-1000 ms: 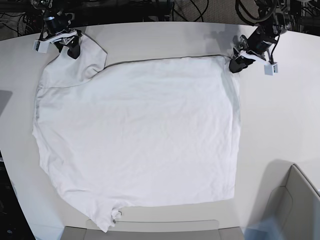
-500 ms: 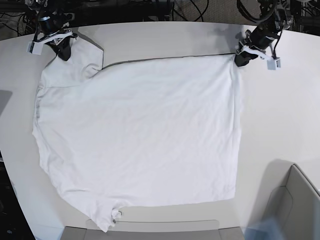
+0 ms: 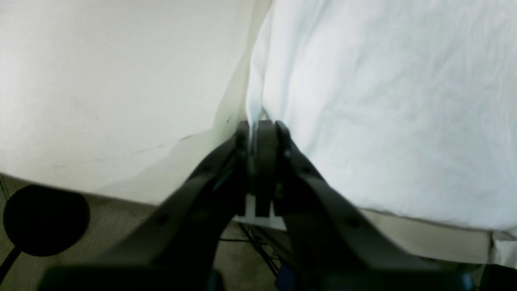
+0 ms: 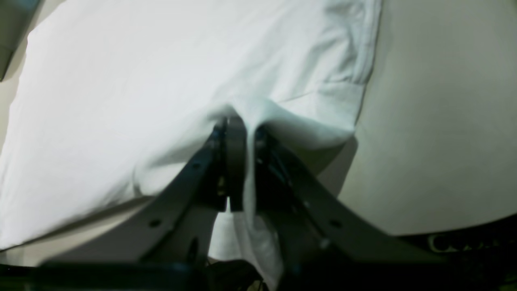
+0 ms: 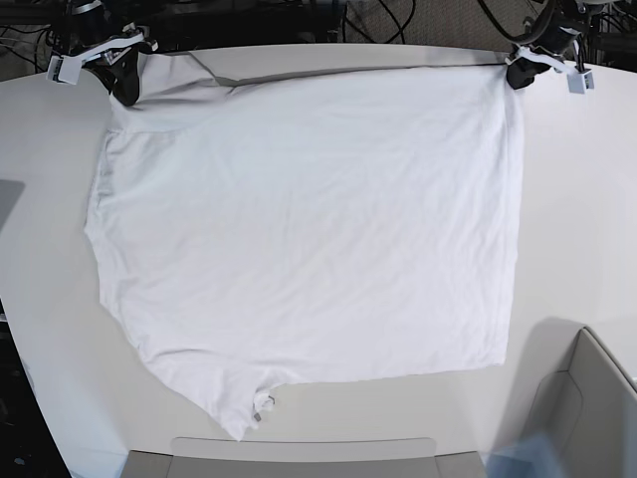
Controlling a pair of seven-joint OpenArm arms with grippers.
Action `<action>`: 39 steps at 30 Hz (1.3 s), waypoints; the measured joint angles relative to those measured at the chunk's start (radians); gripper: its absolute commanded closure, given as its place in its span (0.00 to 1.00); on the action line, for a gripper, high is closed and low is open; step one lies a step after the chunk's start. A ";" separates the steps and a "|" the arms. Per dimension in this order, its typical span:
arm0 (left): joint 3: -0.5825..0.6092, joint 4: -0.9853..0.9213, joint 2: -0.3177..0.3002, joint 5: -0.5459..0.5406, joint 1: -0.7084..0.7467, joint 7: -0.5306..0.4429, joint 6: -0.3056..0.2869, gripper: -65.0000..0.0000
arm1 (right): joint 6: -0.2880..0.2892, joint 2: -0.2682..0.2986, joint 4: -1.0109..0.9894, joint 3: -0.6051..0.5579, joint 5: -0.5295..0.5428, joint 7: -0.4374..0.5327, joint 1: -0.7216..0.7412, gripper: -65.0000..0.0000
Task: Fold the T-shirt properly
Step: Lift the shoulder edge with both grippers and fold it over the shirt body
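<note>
Your T-shirt is spread out, its far side lifted off the white table, near its far edge. Your left gripper pinches 1 far corner; your right gripper pinches the other, beside the sleeve. A grey bin stands at the T-shirt's near side, its contents hidden.

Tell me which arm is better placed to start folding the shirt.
Neither alone: the left gripper and right gripper each pinch a far corner of the T-shirt, so both should probably move together.

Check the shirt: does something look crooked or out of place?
The T-shirt lies slightly askew, its near edge slanting. One sleeve bunches where the right gripper pinches it. Nothing is damaged.
</note>
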 measured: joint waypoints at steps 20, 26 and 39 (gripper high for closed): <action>-0.165 0.178 0.075 0.023 -0.330 0.346 0.237 1.00 | 0.020 -0.003 0.099 0.013 -0.323 -0.312 0.344 1.00; -0.165 0.178 0.075 0.024 -0.399 0.364 0.345 1.00 | 0.029 -0.004 0.095 0.011 -0.428 -0.383 0.463 1.00; -0.108 -0.001 0.060 0.035 -0.608 0.333 0.512 1.00 | 0.026 0.000 -0.088 -0.142 -0.693 -0.402 0.676 1.00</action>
